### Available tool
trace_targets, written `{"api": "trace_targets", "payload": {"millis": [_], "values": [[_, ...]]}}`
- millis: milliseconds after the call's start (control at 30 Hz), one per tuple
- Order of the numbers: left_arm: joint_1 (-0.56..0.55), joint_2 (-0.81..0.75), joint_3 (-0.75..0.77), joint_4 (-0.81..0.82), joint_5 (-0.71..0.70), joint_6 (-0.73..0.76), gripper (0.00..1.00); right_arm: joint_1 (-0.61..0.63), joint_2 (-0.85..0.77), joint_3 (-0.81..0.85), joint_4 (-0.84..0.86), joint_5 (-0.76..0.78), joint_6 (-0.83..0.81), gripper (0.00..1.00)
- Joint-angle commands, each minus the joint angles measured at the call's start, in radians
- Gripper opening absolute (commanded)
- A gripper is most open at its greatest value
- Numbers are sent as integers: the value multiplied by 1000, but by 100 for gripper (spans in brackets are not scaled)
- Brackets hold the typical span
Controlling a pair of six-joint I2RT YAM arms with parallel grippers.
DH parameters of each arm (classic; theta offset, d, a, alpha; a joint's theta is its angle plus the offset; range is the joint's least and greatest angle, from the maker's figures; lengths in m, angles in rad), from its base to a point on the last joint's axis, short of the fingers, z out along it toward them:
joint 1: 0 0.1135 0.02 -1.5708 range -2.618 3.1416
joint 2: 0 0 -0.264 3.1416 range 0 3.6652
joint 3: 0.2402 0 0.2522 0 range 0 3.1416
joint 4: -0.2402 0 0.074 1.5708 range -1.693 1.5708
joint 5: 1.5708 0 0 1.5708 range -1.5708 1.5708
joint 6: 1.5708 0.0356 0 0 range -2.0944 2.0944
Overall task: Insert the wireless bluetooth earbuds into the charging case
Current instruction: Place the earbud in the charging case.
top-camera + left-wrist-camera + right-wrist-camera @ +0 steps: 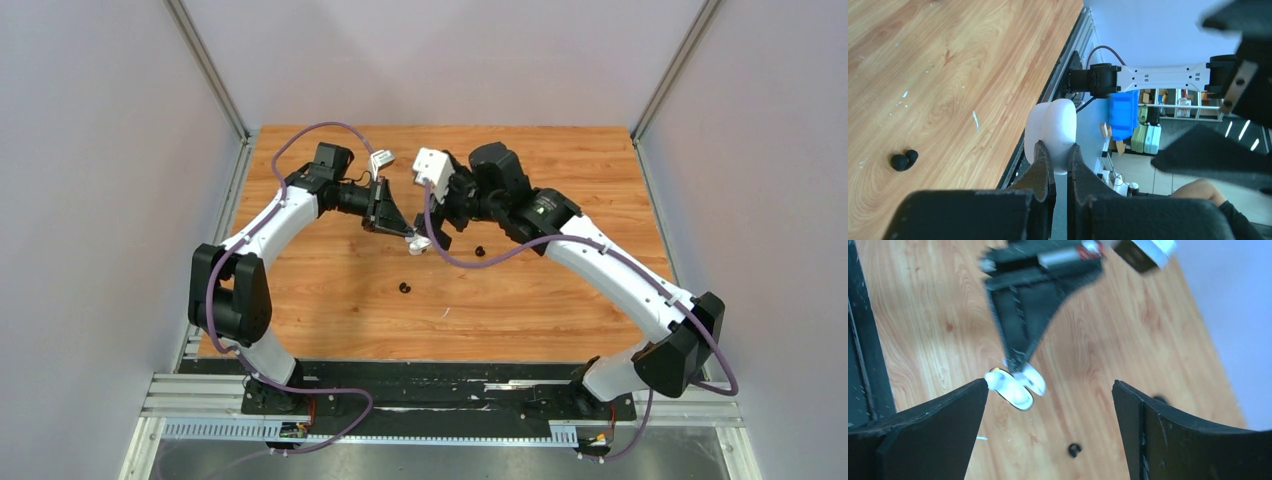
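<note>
My left gripper (408, 236) (1058, 147) is shut on the small white charging case (418, 244) (1052, 127) and holds it above the wooden table. In the right wrist view the case (1015, 390) hangs from the left fingers (1020, 325) with its lid swung open. My right gripper (440, 232) (1049, 385) stands wide open right beside the case, with nothing between its fingers. Two black earbuds lie on the table: one (405, 288) (903, 160) (1074, 450) in front of the case, the other (479, 250) under the right arm.
The wooden table (560, 300) is walled by grey panels on the left, right and back. A black rail (440, 375) with both arm bases runs along its near edge. The two arms meet closely over the table's middle.
</note>
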Motion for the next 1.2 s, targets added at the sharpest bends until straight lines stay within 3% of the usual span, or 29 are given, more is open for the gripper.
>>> {"api": "trace_targets", "payload": {"millis": [0, 133, 533, 967, 1167], "values": [[-4, -11, 54, -85, -8, 58, 0, -91, 12, -32, 21, -88, 368, 100], [-4, -9, 53, -91, -1, 62, 0, -111, 50, -46, -3, -233, 420, 100], [-4, -19, 49, -89, -1, 65, 0, -111, 149, -27, -4, -364, 492, 100], [-5, -35, 36, -82, 17, 73, 0, -167, 173, -48, -4, -297, 503, 71], [-5, -35, 34, -75, 23, 69, 0, -198, 174, -49, -2, -301, 503, 68]]}}
